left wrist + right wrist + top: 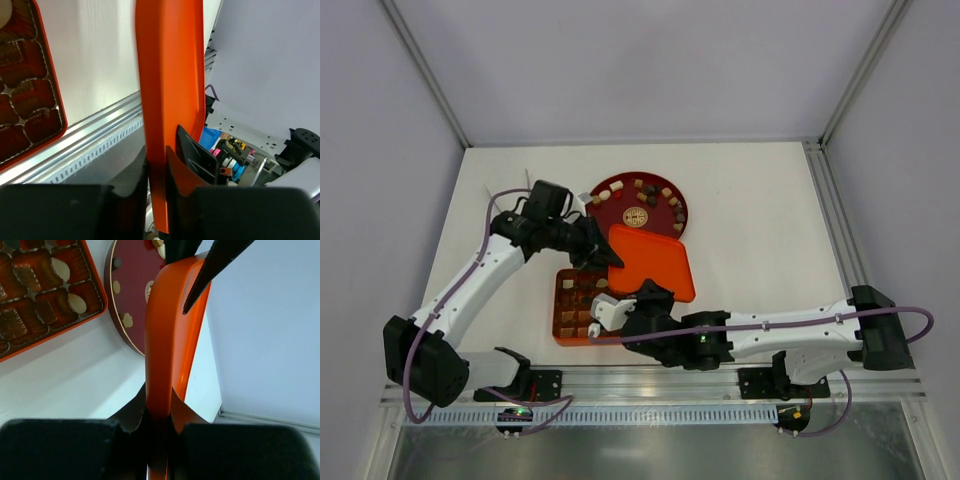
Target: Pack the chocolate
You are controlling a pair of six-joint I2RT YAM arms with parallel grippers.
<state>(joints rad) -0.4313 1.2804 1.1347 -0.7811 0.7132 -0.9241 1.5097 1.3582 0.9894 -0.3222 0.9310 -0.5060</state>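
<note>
Gripping one orange lid [655, 262], left tool [604, 256] and right tool [642, 296], over white table [760, 220], grey walls [620, 60].

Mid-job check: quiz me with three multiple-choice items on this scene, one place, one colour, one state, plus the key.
1. Where do the unpacked chocolate pieces lie? A bare table; B round dark-red plate; C blue bowl.
2. What colour is the lid? A white; B green; C orange.
3. How is the lid held? A by left gripper and right gripper; B by one only; C lying free.
Key: B, pieces ring the plate; C, orange in every view; A, each wrist view shows fingers shut on its edge.
</note>
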